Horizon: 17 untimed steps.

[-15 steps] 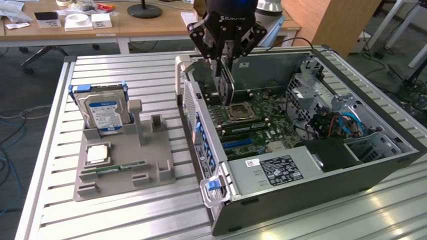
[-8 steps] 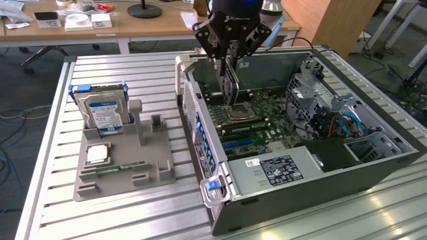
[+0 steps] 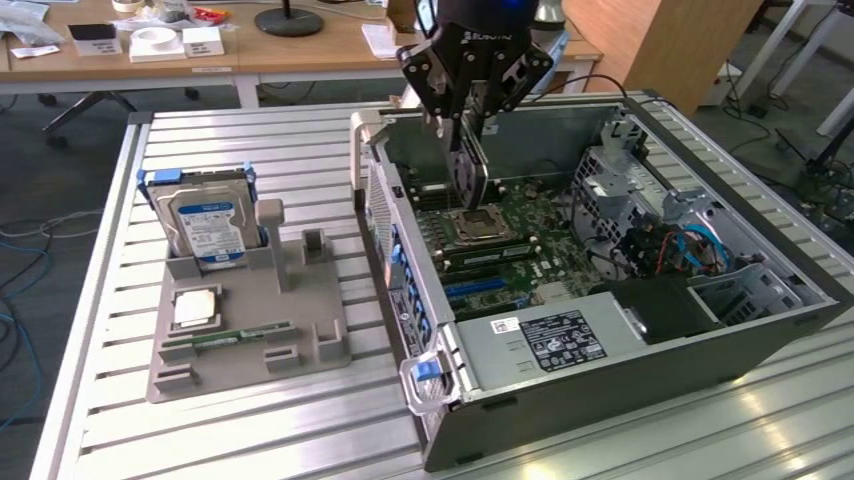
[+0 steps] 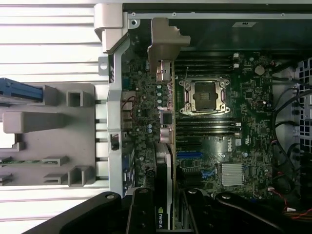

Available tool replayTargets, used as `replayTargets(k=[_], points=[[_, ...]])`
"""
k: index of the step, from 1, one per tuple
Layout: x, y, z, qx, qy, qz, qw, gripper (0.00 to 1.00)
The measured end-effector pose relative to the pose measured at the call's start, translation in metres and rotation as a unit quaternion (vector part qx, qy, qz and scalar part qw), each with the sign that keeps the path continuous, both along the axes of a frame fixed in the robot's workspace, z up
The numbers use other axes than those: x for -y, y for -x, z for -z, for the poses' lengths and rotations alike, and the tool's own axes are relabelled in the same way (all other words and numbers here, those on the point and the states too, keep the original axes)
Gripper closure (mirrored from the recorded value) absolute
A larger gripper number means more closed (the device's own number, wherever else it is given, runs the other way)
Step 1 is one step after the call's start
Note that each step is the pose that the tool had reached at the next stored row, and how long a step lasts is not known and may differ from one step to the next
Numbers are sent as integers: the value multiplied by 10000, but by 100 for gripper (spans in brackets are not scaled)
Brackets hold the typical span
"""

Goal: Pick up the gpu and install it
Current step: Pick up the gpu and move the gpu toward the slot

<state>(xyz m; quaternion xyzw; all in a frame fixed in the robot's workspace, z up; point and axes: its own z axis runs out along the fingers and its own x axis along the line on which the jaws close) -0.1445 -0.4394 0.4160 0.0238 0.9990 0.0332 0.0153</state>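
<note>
Closest to my wrist camera sits the claw [image 4: 165,212], its black fingers [image 4: 141,209] pressed onto either face of the gpu [image 4: 164,165]. It is pinching the card, not standing spread. On the card's edge, right between the fingers, I read a green Nvidia mark [image 4: 160,218]. From the claw the card runs edge-on away from me and ends in its silver bracket [image 4: 165,41], which sits close to a wall of the case [image 4: 114,97].

Seen from the exterior view, the claw [image 3: 463,120] hangs over the open case [image 3: 641,385]. The gpu [image 3: 470,175] drops straight down from it, upright, into the case. Under the claw lies the motherboard [image 3: 534,255], and the card's lower edge is just beside the CPU socket [image 3: 478,225]. I cannot tell whether that edge touches the board or a slot. Further from the claw, at the case's near end, lies the power supply [image 3: 561,340] with its white label.

Well apart from the claw, outside the case on the exterior view's left, a grey holder [image 3: 247,350] rests on the slatted desk [image 3: 267,140]. A hard drive [image 3: 207,225] with a blue label stands upright in it. A CPU [image 3: 194,307] lies flat in front of the drive, and a green RAM stick [image 3: 247,335] lies in a groove.
</note>
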Motion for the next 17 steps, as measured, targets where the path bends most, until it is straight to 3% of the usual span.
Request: replayTargets(k=[17], points=[[0,-221,0,0,0,0,10000,73]])
